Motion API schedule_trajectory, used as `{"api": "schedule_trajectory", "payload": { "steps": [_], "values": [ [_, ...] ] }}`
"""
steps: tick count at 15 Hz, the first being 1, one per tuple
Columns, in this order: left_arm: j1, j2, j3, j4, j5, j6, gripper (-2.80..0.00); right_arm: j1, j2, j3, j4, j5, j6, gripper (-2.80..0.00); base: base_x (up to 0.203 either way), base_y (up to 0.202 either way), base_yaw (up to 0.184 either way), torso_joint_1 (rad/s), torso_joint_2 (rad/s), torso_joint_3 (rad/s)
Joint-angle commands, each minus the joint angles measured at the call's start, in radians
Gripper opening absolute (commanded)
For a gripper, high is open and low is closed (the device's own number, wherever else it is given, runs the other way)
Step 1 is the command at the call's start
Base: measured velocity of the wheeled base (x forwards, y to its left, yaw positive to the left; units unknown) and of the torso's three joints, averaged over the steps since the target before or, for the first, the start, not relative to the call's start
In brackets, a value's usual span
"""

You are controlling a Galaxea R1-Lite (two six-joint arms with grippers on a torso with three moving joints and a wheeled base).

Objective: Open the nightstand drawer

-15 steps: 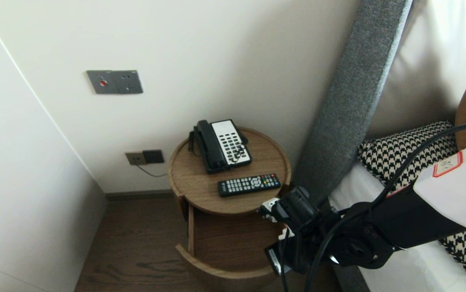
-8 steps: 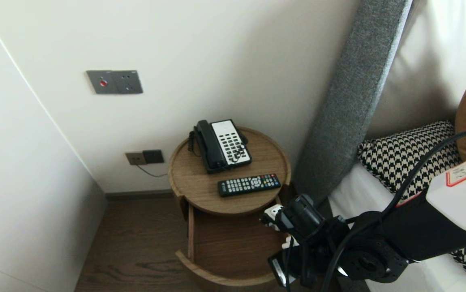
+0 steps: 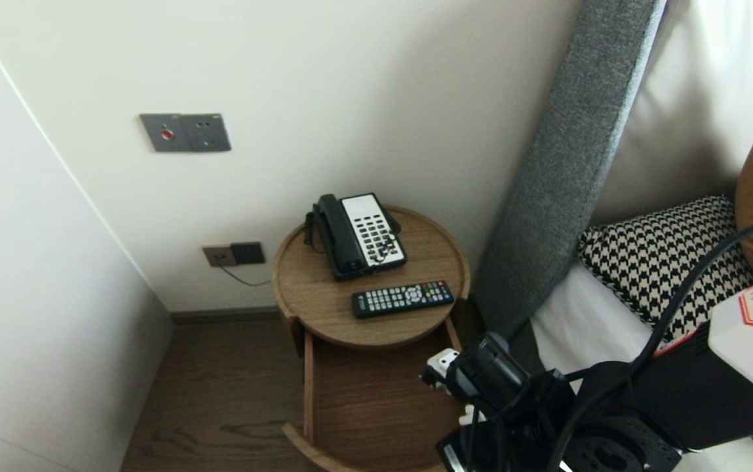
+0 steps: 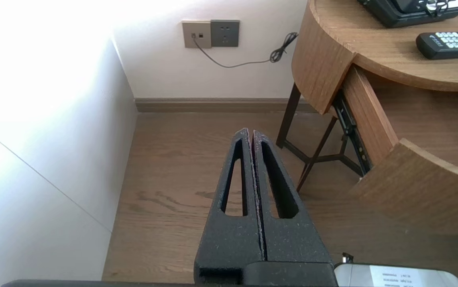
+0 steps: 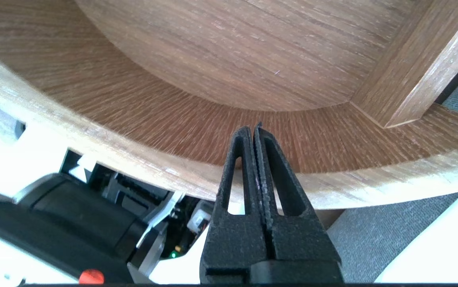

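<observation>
Right wrist view: right tool (image 5: 253, 128) shut, empty, nr drawer front (image 5: 153, 115).

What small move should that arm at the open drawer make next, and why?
I'd guess: lift the right gripper clear of the drawer. Its shut fingers sit close inside the curved front wall, and the drawer already stands well out from under the table top. The left gripper hangs shut over the floor.

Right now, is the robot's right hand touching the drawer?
Cannot tell. In the right wrist view the shut right hand overlaps the drawer's front wall, but neither contact nor gap shows plainly.
</observation>
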Motion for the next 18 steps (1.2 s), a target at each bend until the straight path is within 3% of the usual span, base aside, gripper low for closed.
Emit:
{"api": "schedule_trajectory", "payload": {
  "steps": [1, 10, 14, 18],
  "values": [
    [0.001, 0.000, -0.001, 0.000, 0.000, 0.000, -2.80, 0.009, -0.019, 0.017, 0.000, 0.000, 0.004, -2.80, 0.000, 0.000, 0.000, 0.000, 0.00, 0.000],
    [0.001, 0.000, 0.000, 0.001, 0.000, 0.000, -2.80, 0.016, -0.042, 0.031, -0.002, -0.005, 0.008, -2.80, 0.000, 0.000, 0.000, 0.000, 0.00, 0.000],
    [0.000, 0.000, 0.000, 0.001, 0.000, 0.000, -2.80, -0.005, -0.089, -0.052, 0.009, -0.009, 0.005, -2.80, 0.000, 0.000, 0.000, 0.000, 0.00, 0.000],
    [0.000, 0.000, 0.000, 0.001, 0.000, 0.000, -2.80, -0.097, -0.089, -0.199, 0.020, -0.067, 0.003, -2.80, 0.000, 0.000, 0.000, 0.000, 0.00, 0.000]
  ]
}}
